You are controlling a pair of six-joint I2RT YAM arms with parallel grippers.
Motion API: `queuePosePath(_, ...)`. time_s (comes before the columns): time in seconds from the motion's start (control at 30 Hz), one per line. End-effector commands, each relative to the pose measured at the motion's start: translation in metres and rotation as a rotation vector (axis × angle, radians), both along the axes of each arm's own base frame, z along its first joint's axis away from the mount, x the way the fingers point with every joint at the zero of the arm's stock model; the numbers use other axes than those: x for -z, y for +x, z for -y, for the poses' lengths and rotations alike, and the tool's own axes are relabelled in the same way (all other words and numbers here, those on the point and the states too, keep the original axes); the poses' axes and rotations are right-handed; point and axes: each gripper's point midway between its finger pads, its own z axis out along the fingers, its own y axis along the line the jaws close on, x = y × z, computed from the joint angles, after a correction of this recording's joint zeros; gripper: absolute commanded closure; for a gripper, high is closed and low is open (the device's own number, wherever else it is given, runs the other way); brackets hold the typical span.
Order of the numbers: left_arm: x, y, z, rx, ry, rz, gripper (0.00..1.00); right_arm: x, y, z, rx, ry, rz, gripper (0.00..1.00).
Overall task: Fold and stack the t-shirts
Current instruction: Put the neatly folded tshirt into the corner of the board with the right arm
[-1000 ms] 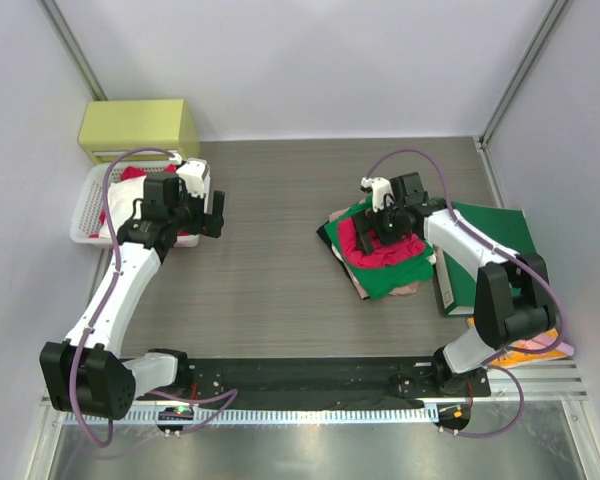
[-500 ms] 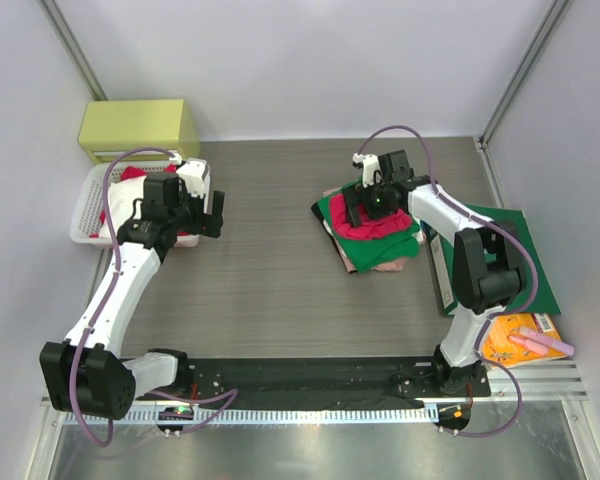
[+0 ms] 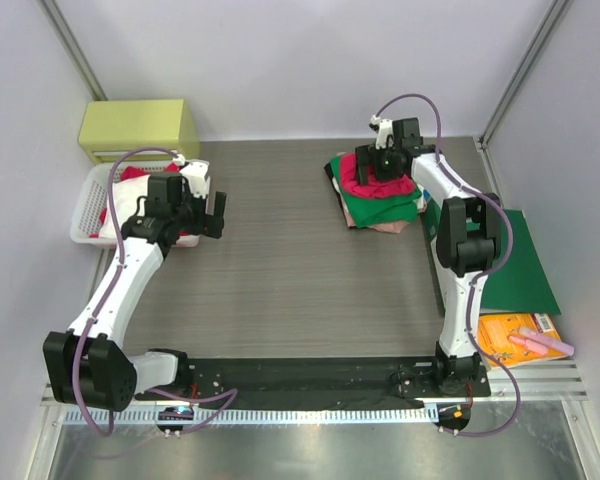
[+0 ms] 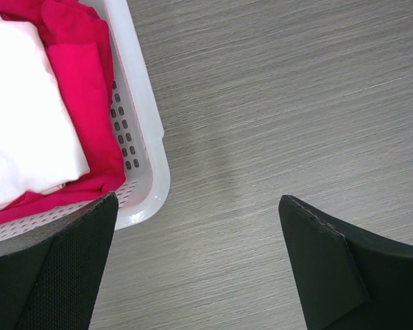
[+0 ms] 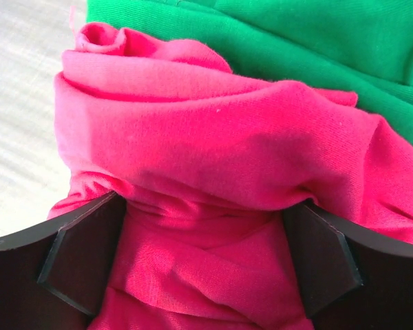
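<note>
Red, green, beige t-shirts [image 3: 380, 208], with others in one stack; left tool [image 4: 199, 240] apart, right tool [image 5: 199, 254] apart astride the red one [image 5: 213, 151].

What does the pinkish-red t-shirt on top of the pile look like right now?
The pinkish-red t-shirt is soft knit cloth, bunched in rumpled folds rather than flat. It lies on top of the green t-shirt, at the far right of the table. The right pincer stands open astride it, both fingers pressed against the cloth.
</note>
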Motion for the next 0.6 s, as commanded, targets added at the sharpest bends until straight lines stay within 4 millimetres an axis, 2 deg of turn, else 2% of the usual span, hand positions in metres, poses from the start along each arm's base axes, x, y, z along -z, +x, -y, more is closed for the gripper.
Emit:
queuePosePath(0.0,-0.012,0.01,-0.002,-0.005,0.004,0.034,0.0,0.059,0.006,0.041,0.116,-0.106,-0.139,0.0)
queuePosePath(0.17,-0.01,0.009,-0.002,-0.006,0.005,0.028,0.0,0.062,0.032,0.055,0.184,-0.089,-0.15,0.0)
queuePosePath(0.2,-0.009,0.009,-0.002,-0.005,0.004,0.025,0.0,0.052,0.043,0.059,0.195,-0.087,-0.123,0.0)
queuePosePath(0.23,-0.008,0.009,-0.002,-0.005,0.005,0.022,0.0,0.065,0.044,0.06,0.198,-0.093,-0.145,0.0)
queuePosePath(0.4,-0.009,0.008,-0.003,-0.007,0.009,0.026,0.0,0.066,0.059,0.082,0.242,-0.1,-0.131,0.0)
queuePosePath(0.43,-0.01,0.007,-0.004,-0.007,0.013,0.028,0.0,0.067,0.06,0.092,0.261,-0.094,-0.134,0.0)
queuePosePath(0.47,-0.01,0.007,-0.005,-0.012,0.015,0.028,0.0,0.07,0.06,0.094,0.264,-0.09,-0.141,0.0)
queuePosePath(0.5,-0.01,0.006,-0.004,-0.009,0.013,0.026,0.0,0.068,0.061,0.104,0.283,-0.084,-0.14,0.0)
queuePosePath(0.53,-0.011,0.007,-0.004,-0.008,0.013,0.029,0.0,0.068,0.061,0.122,0.313,-0.08,-0.142,0.0)
queuePosePath(0.57,-0.01,0.007,-0.004,-0.009,0.011,0.027,0.0,0.064,0.062,0.129,0.324,-0.074,-0.137,0.0)
